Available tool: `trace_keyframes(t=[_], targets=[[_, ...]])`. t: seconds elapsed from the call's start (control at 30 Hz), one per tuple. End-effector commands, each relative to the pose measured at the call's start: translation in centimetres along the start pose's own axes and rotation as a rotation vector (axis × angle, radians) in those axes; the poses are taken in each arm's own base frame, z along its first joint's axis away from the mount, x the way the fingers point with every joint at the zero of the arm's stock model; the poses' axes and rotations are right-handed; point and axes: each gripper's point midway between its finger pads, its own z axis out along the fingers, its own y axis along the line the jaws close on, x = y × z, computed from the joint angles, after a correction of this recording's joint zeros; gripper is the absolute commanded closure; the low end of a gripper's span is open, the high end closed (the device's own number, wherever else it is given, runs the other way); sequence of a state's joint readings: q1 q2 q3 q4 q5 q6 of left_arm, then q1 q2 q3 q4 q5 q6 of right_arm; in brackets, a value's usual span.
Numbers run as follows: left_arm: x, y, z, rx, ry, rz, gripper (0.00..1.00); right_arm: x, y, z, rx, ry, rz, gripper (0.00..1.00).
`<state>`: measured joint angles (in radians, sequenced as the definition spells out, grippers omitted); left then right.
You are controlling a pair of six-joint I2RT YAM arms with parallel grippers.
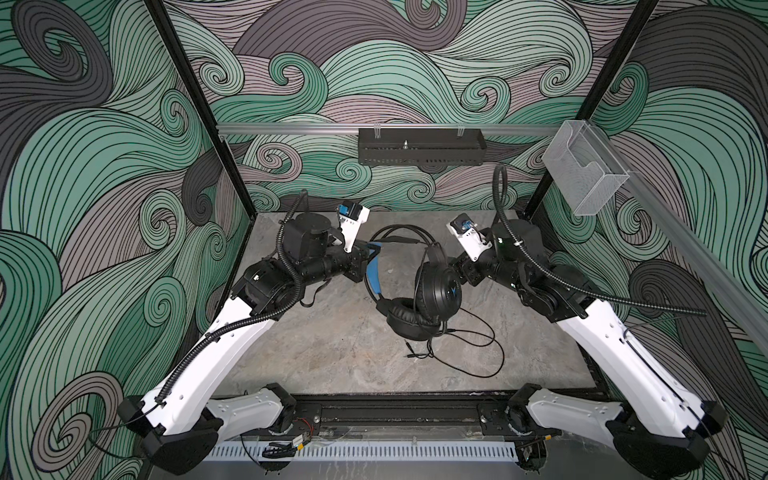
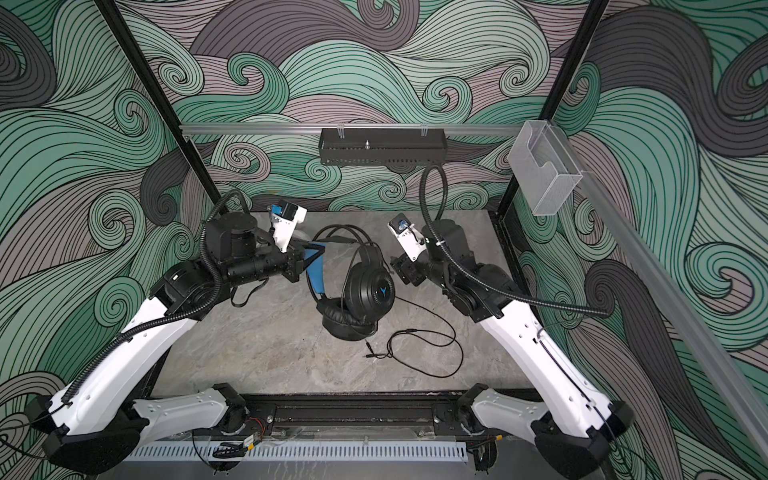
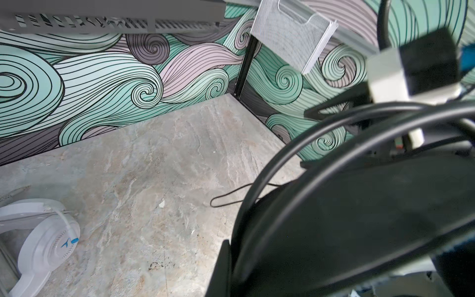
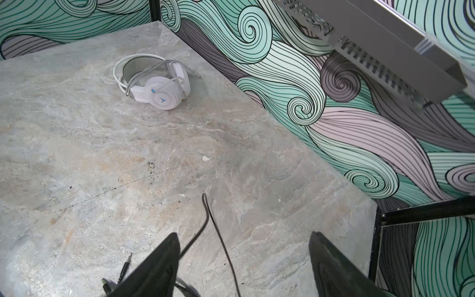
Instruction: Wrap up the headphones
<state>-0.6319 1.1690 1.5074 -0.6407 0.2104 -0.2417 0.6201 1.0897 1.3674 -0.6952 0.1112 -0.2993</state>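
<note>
1. The white headphones (image 4: 156,87) are lying on the surface (image 1: 332,353) toward its left rear, near the back wall (image 4: 282,77). Their pale cord (image 4: 120,77) is looping along the band. The left arm (image 1: 199,353) is hiding them in both top views.
2. The left fingers (image 1: 368,252) are pressing shut on the black headphones (image 2: 368,291). They are gripping the blue-lined headband (image 1: 372,276) at its left side, over the middle of the surface.
3. One ear cup (image 1: 432,291) is standing on edge with its blue logo facing up toward the camera. The second ear cup (image 1: 409,326) is lying just below it, nearer the front. I cannot tell whether it is touching the surface.
4. The black cord (image 1: 478,345) is trailing in loose loops over the surface, to the right and front of the ear cups. Its plug (image 1: 409,356) is lying free.
5. The right fingers (image 4: 159,264) are standing wide apart just right of the black headphones and are gripping nothing. In the right wrist view a bend of the black cord is lying on the surface between them.
</note>
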Motion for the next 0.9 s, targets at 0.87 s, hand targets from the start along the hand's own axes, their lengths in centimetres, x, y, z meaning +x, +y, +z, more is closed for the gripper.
trace_keyframes(t=[0.87], targets=[[-8.8, -3.6, -4.4, 0.092, -0.201, -0.173, 1.00, -2.8, 5.4, 0.2, -0.366, -0.419, 0.210, 0.20]])
